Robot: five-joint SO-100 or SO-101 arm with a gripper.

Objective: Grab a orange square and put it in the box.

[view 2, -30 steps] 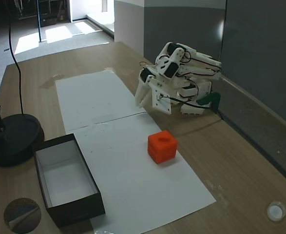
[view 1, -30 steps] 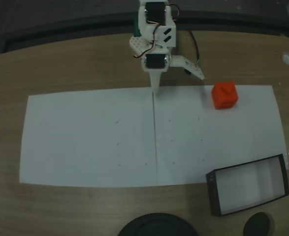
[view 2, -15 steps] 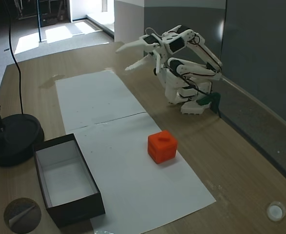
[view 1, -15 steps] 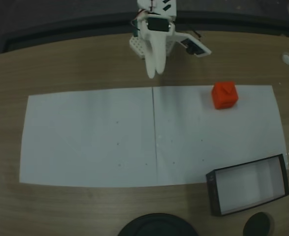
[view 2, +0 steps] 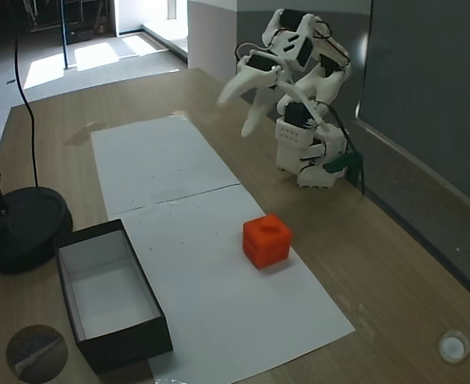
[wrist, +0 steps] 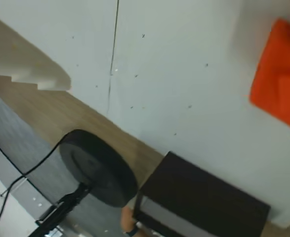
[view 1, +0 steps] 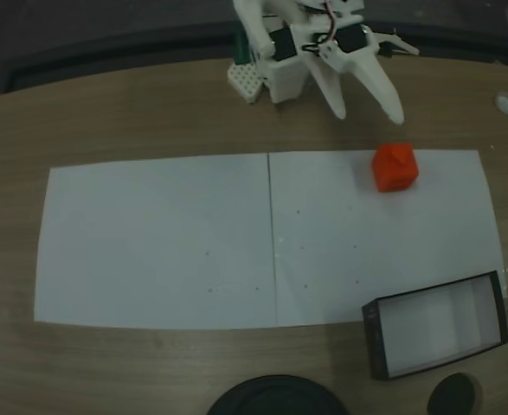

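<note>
My gripper point(view 1: 368, 112) hangs above the table with its fingers spread, holding nothing. The orange square point(view 1: 395, 167) sits on the white paper point(view 1: 158, 242), cropped at the wrist view's right edge. The box point(view 1: 435, 325) lies well apart, partly cut off there.

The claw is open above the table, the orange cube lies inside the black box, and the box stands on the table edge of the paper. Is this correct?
One thing is wrong: the orange cube is not inside the box. In both fixed views it sits on the white paper, apart from the box. The claw is indeed open above the table.
</note>
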